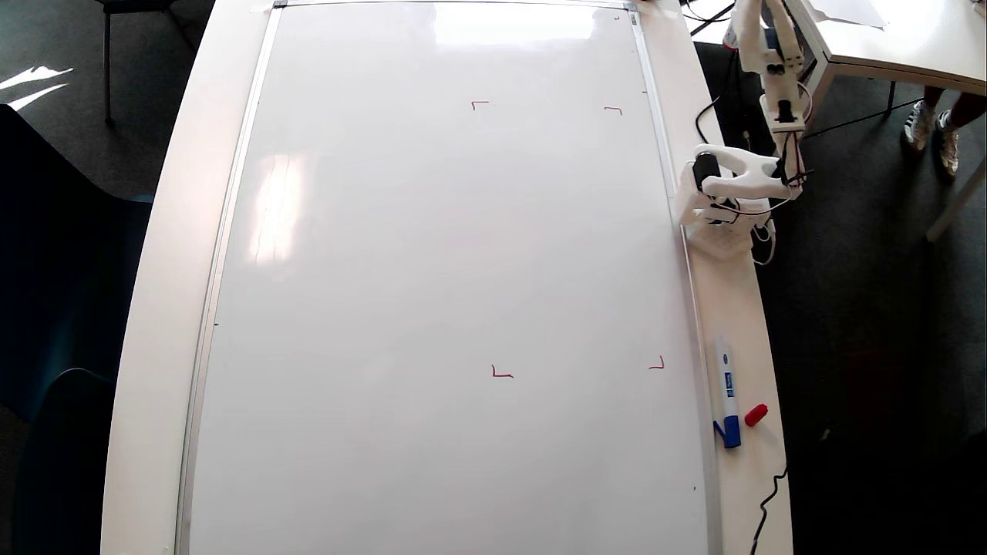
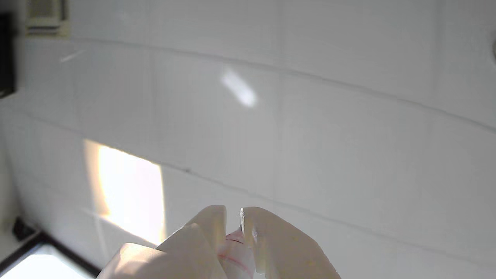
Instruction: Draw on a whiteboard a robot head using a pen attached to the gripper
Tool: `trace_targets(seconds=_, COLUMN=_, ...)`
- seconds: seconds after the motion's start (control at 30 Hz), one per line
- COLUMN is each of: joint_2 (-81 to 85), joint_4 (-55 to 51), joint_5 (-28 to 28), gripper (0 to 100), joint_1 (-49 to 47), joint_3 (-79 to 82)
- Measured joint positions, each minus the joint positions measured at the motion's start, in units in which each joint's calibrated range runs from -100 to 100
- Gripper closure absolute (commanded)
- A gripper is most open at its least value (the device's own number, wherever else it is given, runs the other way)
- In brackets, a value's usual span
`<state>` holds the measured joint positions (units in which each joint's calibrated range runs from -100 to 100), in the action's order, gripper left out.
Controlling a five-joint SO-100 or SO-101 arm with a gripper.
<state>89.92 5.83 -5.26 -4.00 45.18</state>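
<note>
The whiteboard [image 1: 432, 293] is bare except for four small red corner marks [image 1: 501, 374], probably framing where the robot head belongs; none is drawn yet. The arm is folded at the board's right edge, its gripper [image 2: 233, 217] pointing at a tiled wall, fingers clenched on what seems the pen [image 2: 236, 255], blurred. A blue-capped marker [image 1: 725, 389] and red cap [image 1: 756, 415] lie spare nearby.

Office or meeting room: white tables [image 1: 910, 46], dark carpet [image 1: 864, 308], blue chair [image 1: 54, 254], framed whiteboard [image 1: 447, 270], marker [image 1: 725, 389].
</note>
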Motion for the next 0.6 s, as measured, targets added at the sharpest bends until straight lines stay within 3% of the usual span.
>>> trace_targets(seconds=0.2, joint_2=-23.46, joint_4=-17.74, joint_5=-0.58, gripper=99, joint_1=-3.02, joint_3=-27.32)
trace_targets(seconds=0.6, joint_2=-52.52, joint_4=-50.08, joint_5=-0.58, gripper=99, joint_1=-10.11, joint_3=-52.72)
